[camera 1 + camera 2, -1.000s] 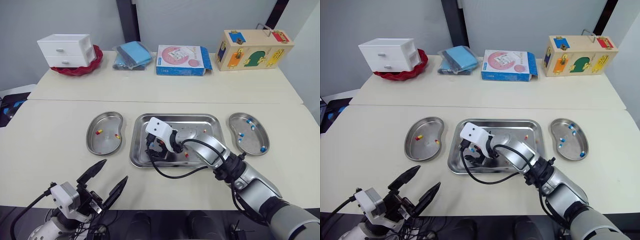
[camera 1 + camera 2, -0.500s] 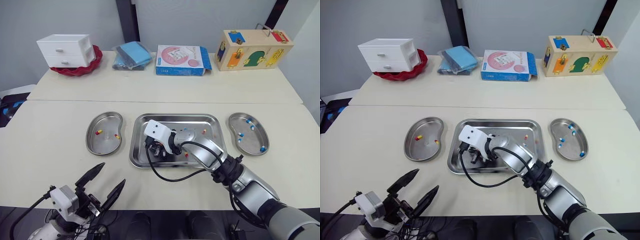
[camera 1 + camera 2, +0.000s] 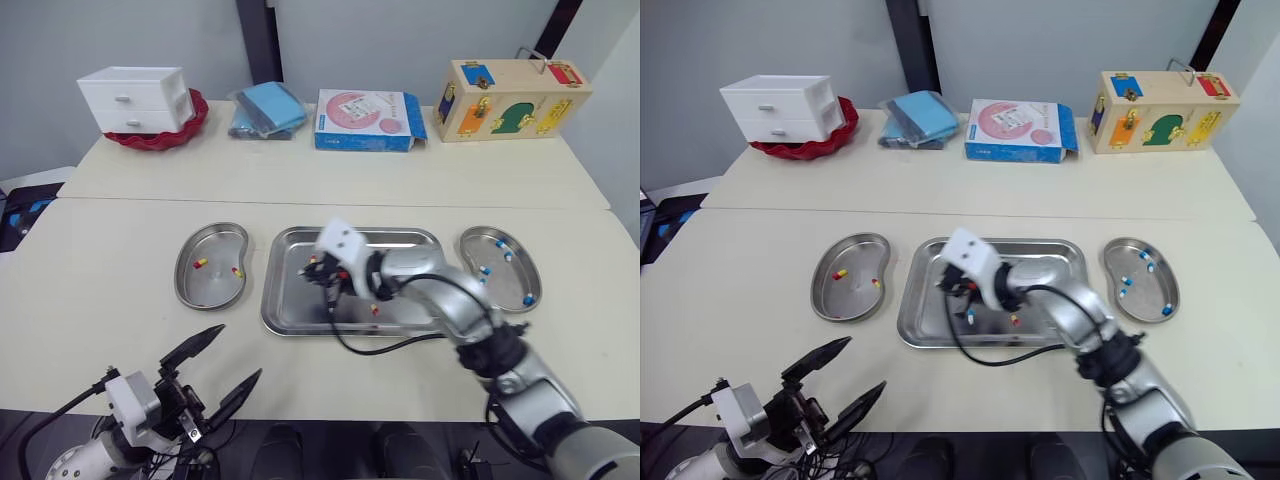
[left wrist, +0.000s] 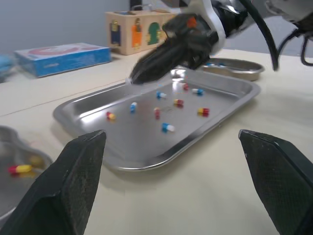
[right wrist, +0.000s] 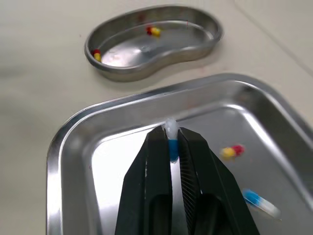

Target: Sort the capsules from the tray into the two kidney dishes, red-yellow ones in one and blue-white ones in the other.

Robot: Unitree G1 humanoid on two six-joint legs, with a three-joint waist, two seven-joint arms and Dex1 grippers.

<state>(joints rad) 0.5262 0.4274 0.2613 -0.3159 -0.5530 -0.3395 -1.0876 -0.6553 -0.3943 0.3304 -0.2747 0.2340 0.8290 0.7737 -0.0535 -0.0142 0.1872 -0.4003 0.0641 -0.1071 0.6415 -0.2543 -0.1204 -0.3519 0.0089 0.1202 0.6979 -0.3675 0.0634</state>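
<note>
**Q:** What lies between the fingers of the left gripper?

**A:** The steel tray, framed by the two black fingers, which are spread wide apart. Red-yellow capsules and blue-white capsules lie scattered on its floor.

**Q:** And above it?

**A:** The right gripper, over the tray's far side, pinching a pale capsule. A kidney dish lies beyond the tray, with a wooden box and a blue carton farther back
</note>
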